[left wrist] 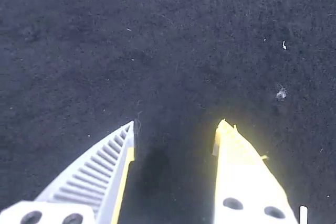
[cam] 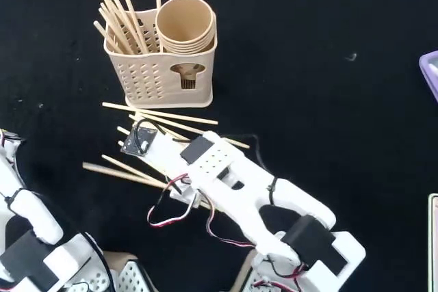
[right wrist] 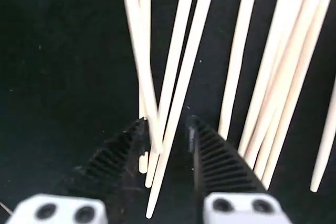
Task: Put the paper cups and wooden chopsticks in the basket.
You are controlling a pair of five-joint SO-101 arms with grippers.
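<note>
A cream perforated basket [cam: 161, 76] stands at the back left of the table. It holds a stack of paper cups [cam: 185, 22] and several wooden chopsticks [cam: 123, 22] leaning upright. Several loose chopsticks [cam: 161, 115] lie fanned on the black cloth in front of it. The right arm [cam: 226, 176] stretches low over this pile. My right gripper [right wrist: 165, 124] is open, its black fingers either side of two or three chopsticks [right wrist: 176, 77]. Others lie beside it. My left gripper [left wrist: 176, 124] is open above bare cloth, its arm [cam: 27, 230] at the near left corner.
A purple object [cam: 431, 73] shows at the right edge of the table, and a pale edge [cam: 434, 237] sits lower on the same side. Black cloth [cam: 328, 100] lies open to the right of the basket and the arm.
</note>
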